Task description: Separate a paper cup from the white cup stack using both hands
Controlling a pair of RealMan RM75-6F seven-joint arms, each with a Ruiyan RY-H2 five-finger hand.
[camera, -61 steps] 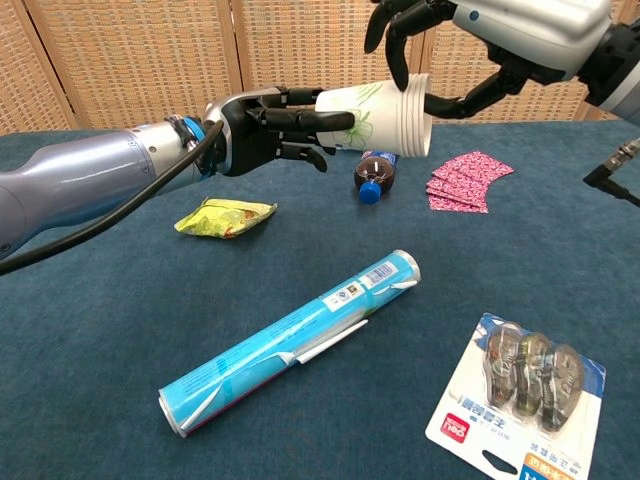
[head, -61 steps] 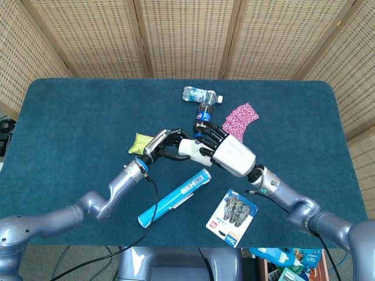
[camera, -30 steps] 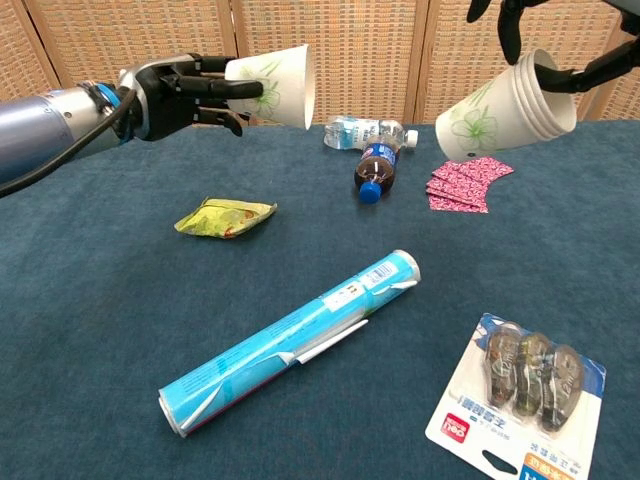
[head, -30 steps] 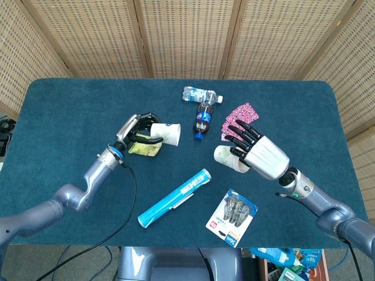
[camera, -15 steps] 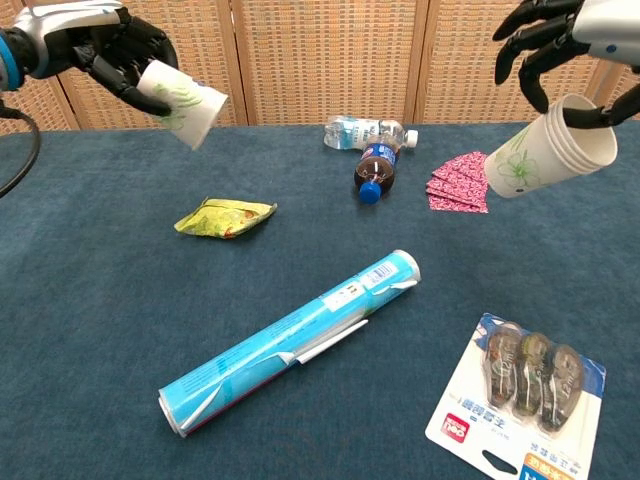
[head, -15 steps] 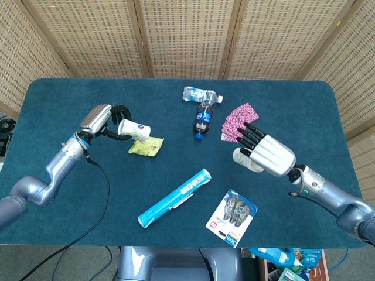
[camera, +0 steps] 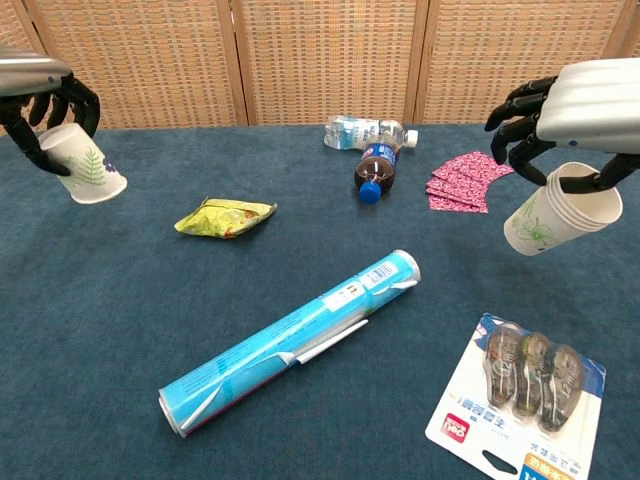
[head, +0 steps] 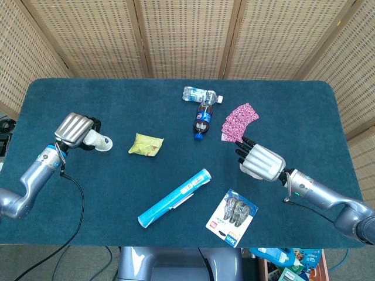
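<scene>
**Cup and stack, held apart**

Left hand (camera: 50, 105): fingers wrapped round a single paper cup (camera: 85, 165), carried near the table's (head: 176, 126) left edge, mouth tilted down and inward. Judged: the separated item, kept well clear of its source.

Right hand (camera: 570, 115): fingers hooked over the rim of the stack (camera: 555, 220), hanging mouth-up and slightly tilted above the right side, near the pink cards (camera: 465, 180).

Between them, lying flat: snack packet (camera: 225, 217), blue tube (camera: 290, 340), cola bottle (camera: 375, 172), water bottle (camera: 365, 131), blister pack (camera: 520, 395).

Judged: separation achieved; both loads appear off the table, not yet set down.
</scene>
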